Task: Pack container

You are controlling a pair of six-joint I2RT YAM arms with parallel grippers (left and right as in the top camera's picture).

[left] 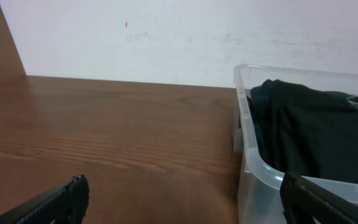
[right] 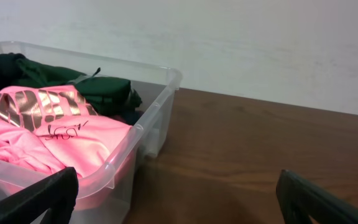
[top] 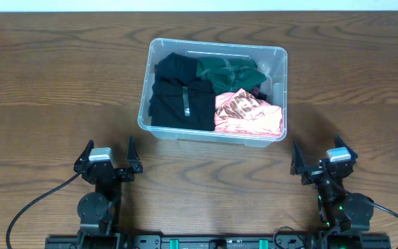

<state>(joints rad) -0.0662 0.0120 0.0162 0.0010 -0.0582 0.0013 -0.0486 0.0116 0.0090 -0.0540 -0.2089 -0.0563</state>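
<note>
The clear plastic container (top: 280,93) stands at the table's middle back. It holds folded black clothes (top: 179,93), a dark green garment (top: 226,72) and a pink garment with a glittery print (top: 247,114). My left gripper (top: 108,160) is open and empty near the front left, short of the tub. My right gripper (top: 323,159) is open and empty near the front right. The left wrist view shows the tub's near corner (left: 253,155) with black cloth (left: 309,130). The right wrist view shows the tub's rim (right: 151,115) and the pink garment (right: 48,127).
The wooden table (top: 54,90) runs around the tub on all sides. A white wall (left: 166,37) stands behind the far edge. Black cables (top: 33,207) trail from both grippers at the front edge.
</note>
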